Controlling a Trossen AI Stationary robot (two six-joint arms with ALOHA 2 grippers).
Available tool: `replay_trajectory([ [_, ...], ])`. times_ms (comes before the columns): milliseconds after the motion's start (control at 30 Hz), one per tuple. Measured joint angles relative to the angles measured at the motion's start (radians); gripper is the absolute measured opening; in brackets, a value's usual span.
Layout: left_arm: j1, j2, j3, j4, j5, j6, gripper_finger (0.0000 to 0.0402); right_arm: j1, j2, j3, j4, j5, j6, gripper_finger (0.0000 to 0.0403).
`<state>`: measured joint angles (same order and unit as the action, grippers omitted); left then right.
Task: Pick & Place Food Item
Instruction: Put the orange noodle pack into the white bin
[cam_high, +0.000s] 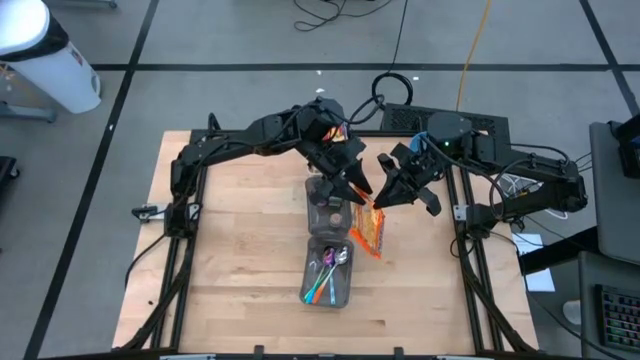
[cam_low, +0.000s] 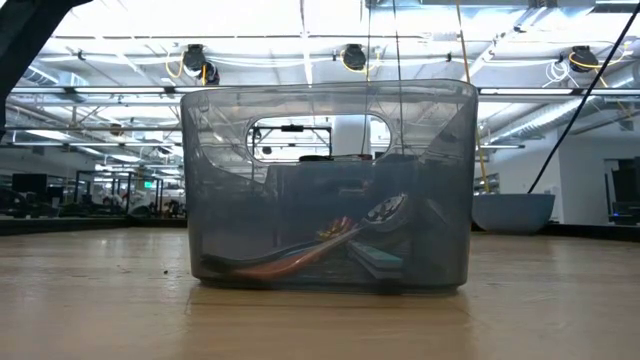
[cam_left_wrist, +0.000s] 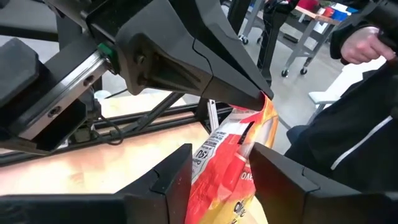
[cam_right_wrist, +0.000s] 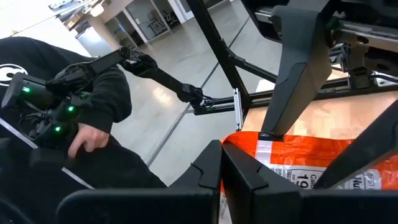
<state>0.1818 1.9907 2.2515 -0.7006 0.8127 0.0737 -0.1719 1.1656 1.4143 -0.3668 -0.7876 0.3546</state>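
Orange snack bag (cam_high: 367, 231) beside the grey bin (cam_high: 329, 262), long axis across table depth, top edge clamped by closed right gripper (cam_high: 377, 201), left gripper (cam_high: 361, 192) straddling that edge, fingers parted, bare wood open alongside.

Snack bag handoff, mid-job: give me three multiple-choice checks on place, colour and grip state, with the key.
1. Where is the snack bag relative to the utensil bin?
A. inside the bin
B. beside the bin toward the right arm, held up at its top
C. on the floor

2. What is the bag's main colour?
A. orange
B. blue
C. green

3. How does the right gripper stand?
A. wide open, away from the bag
B. shut on the bag's top edge
C. out of view

Answers:
1 B, the high view shows the bag next to the bin, which holds only utensils.
2 A, orange with a white label in the left wrist view and the right wrist view.
3 B, the right wrist view shows its fingers closed at the bag's edge, while the left gripper straddles the bag's top.
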Motion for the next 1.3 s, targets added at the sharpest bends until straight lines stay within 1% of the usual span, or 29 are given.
replay_trajectory([
  [100, 0.000, 0.000, 0.000, 0.000, 0.000, 0.001, 0.0149, 0.000, 0.000, 0.000, 0.000, 0.000, 0.000, 0.0000],
  [167, 0.000, 0.000, 0.000, 0.000, 0.000, 0.002, 0.0129, 0.000, 0.000, 0.000, 0.000, 0.000, 0.000, 0.0000],
  [467, 0.007, 0.000, 0.000, 0.024, 0.003, 0.002, 0.0010, 0.000, 0.000, 0.000, -0.004, 0.001, 0.000, 0.0000],
  [700, 0.008, 0.000, 0.000, 0.066, 0.001, 0.010, 0.0004, 0.000, -0.001, 0.000, -0.003, 0.019, 0.004, 0.0000],
  [867, 0.010, 0.000, 0.000, 0.068, 0.001, 0.002, 0.0004, -0.004, -0.001, 0.000, 0.025, 0.027, 0.051, 0.0004],
  [967, 0.009, 0.000, 0.000, 0.068, 0.002, -0.001, 0.0004, -0.019, -0.001, 0.000, 0.065, 0.025, 0.111, 0.0025],
  [1033, 0.012, 0.000, 0.000, 0.067, 0.002, -0.003, 0.0003, -0.032, -0.001, 0.000, 0.090, 0.023, 0.141, 0.0050],
  [1133, 0.022, -0.003, 0.000, 0.064, -0.001, -0.004, 0.0004, -0.051, -0.001, -0.001, 0.127, 0.024, 0.186, 0.0098],
  [1300, 0.058, -0.010, -0.001, 0.013, -0.010, -0.009, 0.0004, -0.081, 0.000, 0.000, 0.135, 0.028, 0.203, 0.0176],
])
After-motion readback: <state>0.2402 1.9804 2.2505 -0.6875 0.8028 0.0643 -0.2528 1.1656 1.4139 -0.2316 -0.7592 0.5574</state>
